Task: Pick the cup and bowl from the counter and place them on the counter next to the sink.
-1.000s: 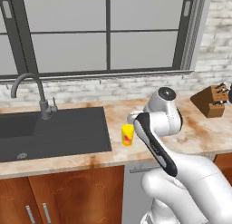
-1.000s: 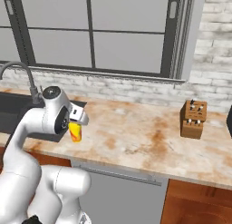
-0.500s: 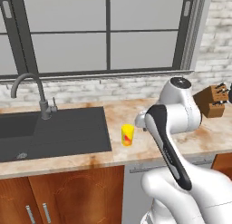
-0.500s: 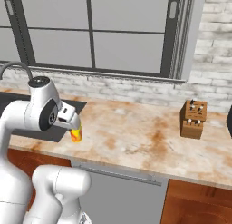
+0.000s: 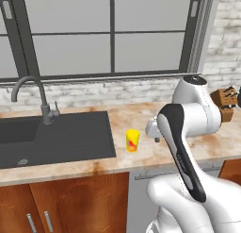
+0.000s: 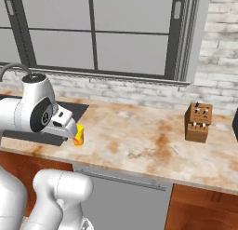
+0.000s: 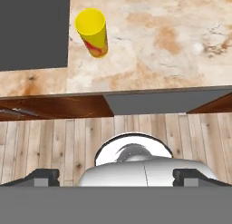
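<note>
1. Your end effector [image 7: 116, 175] shows its two dark fingertips [image 7: 43, 176] far apart at the bottom corners of the hand view, so the jaws stand spread wide. Nothing sits between them and they touch nothing.
2. In the left base view the end effector [image 5: 153, 131] hangs above the surface [image 5: 141, 154], just to the right of the cup [image 5: 132, 140] and apart from it. In the right base view the white hand covers part of the cup [image 6: 79, 134].
3. You have one cup: small, bright yellow, upright, with a red-orange mark on its side. It stands on the surface just beside the right edge of the sink [image 5: 56, 137], near the front edge. The hand view shows the cup [image 7: 92, 31] open-topped at the upper left, with the dark basin edge to its left.
4. You have one sink, a dark grey sunken basin, with one curved grey tap [image 5: 33, 97] behind it.
5. One wooden knife block [image 6: 198, 122] stands on the surface well to the right of the cup, near the brick wall.
6. One window [image 5: 110, 34] with dark frames runs behind the surface.
7. Reddish-brown cabinet doors [image 5: 61, 203] sit below the surface, and a wooden plank floor [image 7: 136, 132] shows in the hand view.
8. You can read no brand, label or writing anywhere; the cup's red-orange mark is a shape, not legible text.
</note>
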